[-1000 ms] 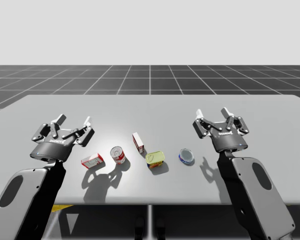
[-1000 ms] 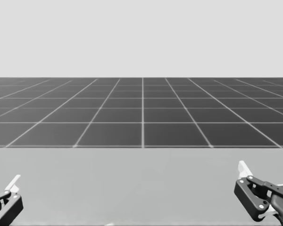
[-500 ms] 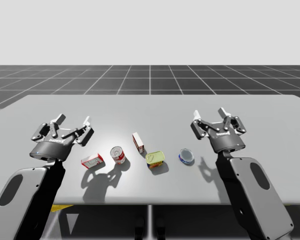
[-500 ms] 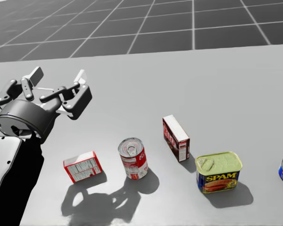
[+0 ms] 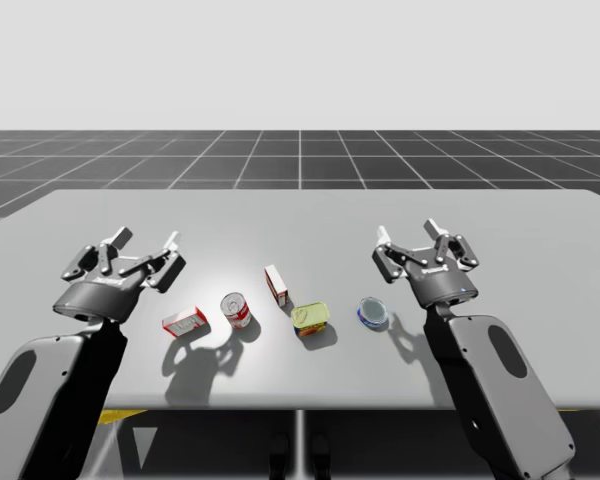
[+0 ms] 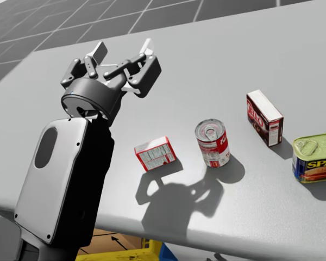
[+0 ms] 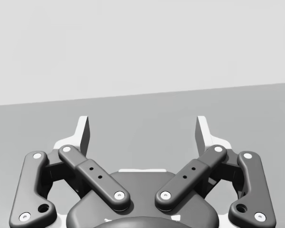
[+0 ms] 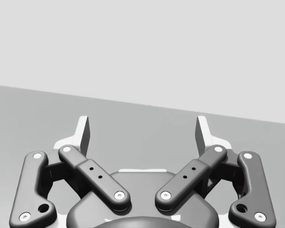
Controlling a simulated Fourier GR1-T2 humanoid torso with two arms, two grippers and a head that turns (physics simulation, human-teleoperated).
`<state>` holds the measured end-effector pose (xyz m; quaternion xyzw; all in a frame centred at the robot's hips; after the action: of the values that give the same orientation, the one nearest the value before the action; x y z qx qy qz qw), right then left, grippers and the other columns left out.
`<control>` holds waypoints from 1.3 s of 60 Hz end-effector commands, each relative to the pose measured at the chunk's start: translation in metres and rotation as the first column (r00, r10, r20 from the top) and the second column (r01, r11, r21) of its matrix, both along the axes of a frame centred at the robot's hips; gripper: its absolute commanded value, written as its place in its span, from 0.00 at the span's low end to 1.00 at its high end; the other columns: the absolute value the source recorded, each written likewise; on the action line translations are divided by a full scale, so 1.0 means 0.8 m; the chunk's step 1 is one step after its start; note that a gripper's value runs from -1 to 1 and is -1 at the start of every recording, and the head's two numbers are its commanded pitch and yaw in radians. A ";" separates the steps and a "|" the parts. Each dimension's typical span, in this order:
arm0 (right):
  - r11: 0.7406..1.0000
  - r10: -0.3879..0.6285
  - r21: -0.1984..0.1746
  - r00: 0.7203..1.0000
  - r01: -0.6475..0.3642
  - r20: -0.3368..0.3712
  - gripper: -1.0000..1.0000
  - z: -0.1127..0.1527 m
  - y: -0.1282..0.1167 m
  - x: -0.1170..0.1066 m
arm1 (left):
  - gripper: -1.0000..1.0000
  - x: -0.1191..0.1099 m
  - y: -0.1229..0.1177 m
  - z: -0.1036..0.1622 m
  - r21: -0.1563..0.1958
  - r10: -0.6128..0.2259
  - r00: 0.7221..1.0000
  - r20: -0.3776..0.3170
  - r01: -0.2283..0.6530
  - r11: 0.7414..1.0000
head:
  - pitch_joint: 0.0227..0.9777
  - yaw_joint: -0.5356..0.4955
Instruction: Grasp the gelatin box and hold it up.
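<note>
Gelatin box (image 5: 184, 321): lying on the table (image 5: 540, 230), lower left of the high view, beside the red can (image 5: 236, 310).
Left gripper (image 5: 147, 240): fingers apart, upper left of the box, not touching it.
Right gripper (image 5: 408, 232): fingers apart, right of centre.

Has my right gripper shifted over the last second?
Yes. In the high view the right gripper slid leftward, nearer the flat blue can, which stayed put.

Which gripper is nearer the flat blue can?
Right. My right gripper hovers close, right of the flat blue can; my left gripper hovers far left, past the red round can.
</note>
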<state>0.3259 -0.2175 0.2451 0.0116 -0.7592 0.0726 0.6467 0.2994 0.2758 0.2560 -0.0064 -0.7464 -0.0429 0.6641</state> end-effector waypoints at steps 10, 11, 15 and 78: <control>1.000 -0.007 0.001 1.000 0.007 -0.020 0.00 -0.003 0.001 -0.001 | 0.00 -0.042 0.000 0.034 -0.052 -0.157 0.987 0.043 0.159 0.986 | 0.86 0.94; 1.000 -0.010 -0.001 1.000 0.010 -0.019 0.00 -0.003 0.000 -0.001 | 0.00 -0.047 0.001 0.036 -0.054 -0.180 0.983 0.036 0.182 0.982 | 0.85 0.94; 1.000 -0.015 0.005 1.000 0.015 -0.021 0.00 -0.003 -0.001 -0.002 | 0.00 -0.063 0.007 0.039 -0.040 -0.218 0.976 0.025 0.219 0.975 | 0.86 0.95; 0.999 -0.045 0.018 0.999 0.046 -0.006 0.00 0.001 -0.013 0.000 | 0.00 -0.128 0.123 -0.098 -0.028 -0.502 0.766 -0.401 0.538 0.842 | 0.84 0.97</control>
<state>0.3255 -0.2264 0.2451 0.0013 -0.7573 0.0517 0.6510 0.1898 0.3734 0.1950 -0.1803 -0.5838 -0.2500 0.7511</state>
